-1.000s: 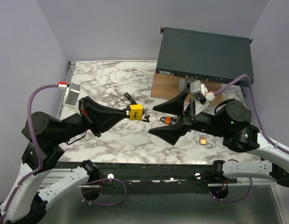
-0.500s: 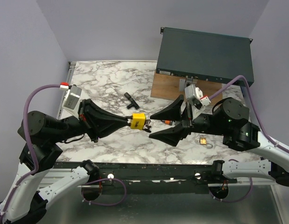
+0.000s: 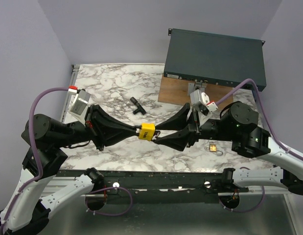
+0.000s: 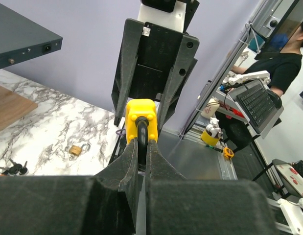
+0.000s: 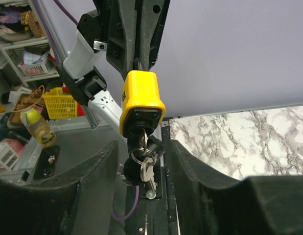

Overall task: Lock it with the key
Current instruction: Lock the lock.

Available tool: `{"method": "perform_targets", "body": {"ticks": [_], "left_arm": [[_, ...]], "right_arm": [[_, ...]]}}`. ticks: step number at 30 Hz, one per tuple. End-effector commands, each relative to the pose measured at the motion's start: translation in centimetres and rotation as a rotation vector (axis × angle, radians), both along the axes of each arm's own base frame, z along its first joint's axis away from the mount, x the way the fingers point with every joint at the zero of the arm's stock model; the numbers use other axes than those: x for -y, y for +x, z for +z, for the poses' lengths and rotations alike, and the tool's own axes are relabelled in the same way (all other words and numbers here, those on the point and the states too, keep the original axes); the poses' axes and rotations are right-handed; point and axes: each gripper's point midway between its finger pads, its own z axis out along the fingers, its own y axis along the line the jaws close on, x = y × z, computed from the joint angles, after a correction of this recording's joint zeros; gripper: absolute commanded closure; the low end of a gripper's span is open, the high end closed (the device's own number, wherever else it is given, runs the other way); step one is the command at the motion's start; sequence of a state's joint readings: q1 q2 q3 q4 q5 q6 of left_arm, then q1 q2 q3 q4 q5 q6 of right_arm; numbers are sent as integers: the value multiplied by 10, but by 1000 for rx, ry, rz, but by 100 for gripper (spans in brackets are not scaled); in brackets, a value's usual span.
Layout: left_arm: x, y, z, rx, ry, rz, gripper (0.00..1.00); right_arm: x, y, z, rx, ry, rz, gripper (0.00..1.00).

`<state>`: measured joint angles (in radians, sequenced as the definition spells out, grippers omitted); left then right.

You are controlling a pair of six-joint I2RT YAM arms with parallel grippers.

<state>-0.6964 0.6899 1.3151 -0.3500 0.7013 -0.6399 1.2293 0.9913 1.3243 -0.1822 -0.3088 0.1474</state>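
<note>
My left gripper (image 3: 137, 131) is shut on the black shackle (image 4: 141, 139) of a yellow padlock (image 3: 148, 132) and holds it above the marble table (image 3: 112, 83). A key (image 5: 141, 139) sits in the keyhole on the padlock's underside, with a ring of spare keys (image 5: 147, 169) hanging from it. My right gripper (image 3: 158, 134) is open, one finger on each side of the hanging keys (image 5: 144, 161) without touching them. The padlock body also shows in the left wrist view (image 4: 140, 117) and the right wrist view (image 5: 141, 100).
A small brass padlock (image 3: 213, 146) lies on the table at the right. A black T-shaped part (image 3: 137, 105) lies mid-table. A dark grey box (image 3: 215, 56) stands on a wooden board (image 3: 173, 90) at the back right. A bunch of keys (image 4: 11, 169) lies on the marble.
My left gripper has carried the yellow padlock forward and to the right. My right gripper has stayed almost in place, and its open fingers now flank the keys.
</note>
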Motion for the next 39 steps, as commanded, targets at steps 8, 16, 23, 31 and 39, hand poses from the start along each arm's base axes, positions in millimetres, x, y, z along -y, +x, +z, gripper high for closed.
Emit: {"method": "perform_targets", "body": {"ticks": [8, 16, 23, 31, 39], "left_arm": [[-5, -11, 17, 57, -58, -23, 100], [-9, -2, 15, 58, -65, 43, 100], [-19, 14, 19, 56, -96, 175, 100], [-24, 29, 20, 47, -113, 262, 100], [-22, 32, 22, 62, -117, 267, 100]], "right_arm": [[-3, -5, 4, 4, -1, 33, 73], [-4, -3, -1, -9, -15, 23, 99], [0, -4, -7, -15, -32, 17, 99], [4, -5, -17, -25, -56, 16, 99], [11, -7, -27, -42, -71, 11, 99]]}}
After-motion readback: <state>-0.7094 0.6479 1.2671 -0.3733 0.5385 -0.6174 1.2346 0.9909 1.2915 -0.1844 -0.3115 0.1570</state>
